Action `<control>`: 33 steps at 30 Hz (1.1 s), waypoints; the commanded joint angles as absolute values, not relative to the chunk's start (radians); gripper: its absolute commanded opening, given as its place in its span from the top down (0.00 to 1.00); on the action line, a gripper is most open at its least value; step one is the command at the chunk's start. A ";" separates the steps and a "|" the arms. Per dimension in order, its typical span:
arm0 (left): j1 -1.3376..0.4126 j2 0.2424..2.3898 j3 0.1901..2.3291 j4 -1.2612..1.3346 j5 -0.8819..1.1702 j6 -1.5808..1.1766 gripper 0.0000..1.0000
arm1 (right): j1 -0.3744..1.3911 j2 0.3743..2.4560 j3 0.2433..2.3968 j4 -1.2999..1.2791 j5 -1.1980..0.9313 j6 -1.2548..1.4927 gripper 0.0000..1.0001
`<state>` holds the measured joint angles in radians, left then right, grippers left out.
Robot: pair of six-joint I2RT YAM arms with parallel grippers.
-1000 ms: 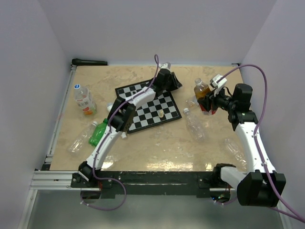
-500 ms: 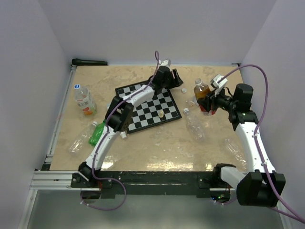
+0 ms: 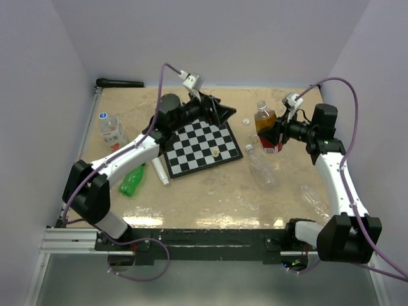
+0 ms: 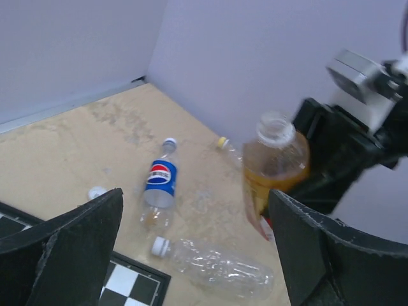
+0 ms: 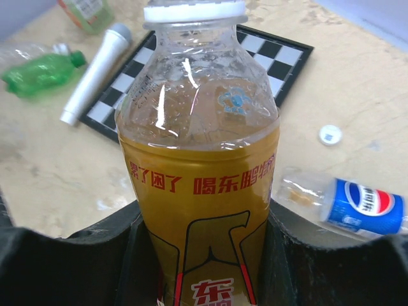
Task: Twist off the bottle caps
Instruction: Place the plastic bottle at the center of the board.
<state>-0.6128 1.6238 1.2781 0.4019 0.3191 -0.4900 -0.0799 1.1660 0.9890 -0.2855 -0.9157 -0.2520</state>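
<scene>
Tea bottle (image 5: 197,166) stands upright at far right, clamped in right gripper (image 3: 274,139), neck up; left gripper (image 3: 222,112) hangs just left of it, jaws wide and empty, with loose white cap (image 3: 246,120) on table (image 3: 210,197) between.

I look down on a beige marble-patterned tabletop (image 3: 210,197), boxed in by plain pale lavender walls (image 3: 217,38), a silver aluminium rail (image 3: 78,159) along its left edge.

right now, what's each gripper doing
Left gripper: open, holding nothing.
Right gripper: shut on the tea bottle.
</scene>
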 commanded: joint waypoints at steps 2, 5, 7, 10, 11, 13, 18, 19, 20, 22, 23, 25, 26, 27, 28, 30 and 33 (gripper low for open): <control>-0.689 1.569 1.007 0.696 0.529 -0.531 0.00 | -0.084 1.192 1.046 -0.200 -1.005 0.055 0.92; -0.742 1.560 0.970 0.733 0.523 -0.541 0.00 | -0.081 1.193 1.008 -0.105 -0.991 0.213 0.91; -0.759 1.563 0.963 0.750 0.503 -0.564 0.00 | -0.075 1.193 0.977 -0.051 -0.974 0.297 0.90; -0.782 1.580 0.963 0.778 0.454 -0.595 0.00 | -0.054 1.190 0.930 0.029 -0.942 0.374 0.89; -0.793 1.588 0.971 0.781 0.434 -0.603 0.00 | -0.043 1.189 0.913 0.046 -0.930 0.397 0.88; -0.816 1.612 1.002 0.759 0.387 -0.614 0.00 | -0.026 1.187 0.887 0.087 -0.923 0.429 0.88; -0.854 1.690 1.133 0.550 0.232 -0.601 0.00 | -0.023 1.195 0.868 0.135 -0.920 0.485 0.86; -0.861 1.703 1.158 0.511 0.210 -0.595 0.00 | -0.023 1.196 0.868 0.143 -0.926 0.492 0.85; -0.864 1.715 1.181 0.482 0.192 -0.597 0.00 | -0.023 1.198 0.865 0.150 -0.928 0.500 0.85; -0.868 1.736 1.207 0.460 0.202 -0.604 0.00 | -0.023 1.200 0.858 0.169 -0.931 0.520 0.85; -0.873 1.746 1.221 0.454 0.209 -0.609 0.00 | -0.023 1.203 0.853 0.179 -0.937 0.528 0.84; -0.884 1.773 1.261 0.425 0.216 -0.611 0.00 | -0.018 1.207 0.847 0.192 -0.940 0.540 0.84; -0.890 1.788 1.287 0.407 0.219 -0.611 0.00 | -0.017 1.207 0.845 0.198 -0.945 0.546 0.83; -0.894 1.802 1.313 0.385 0.221 -0.609 0.00 | -0.015 1.206 0.844 0.202 -0.948 0.549 0.83; -0.902 1.818 1.334 0.365 0.216 -0.609 0.01 | -0.014 1.203 0.842 0.206 -0.951 0.554 0.83; -0.911 1.850 1.379 0.315 0.212 -0.611 0.04 | -0.014 1.195 0.842 0.207 -0.950 0.552 0.83; -0.916 1.879 1.414 0.276 0.195 -0.617 0.09 | -0.014 1.193 0.844 0.204 -0.943 0.548 0.82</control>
<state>-0.9035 1.8408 1.3445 0.3477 0.2440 -0.6094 -0.0254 1.2110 0.8433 0.1566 -0.9260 0.5205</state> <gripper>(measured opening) 0.943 0.501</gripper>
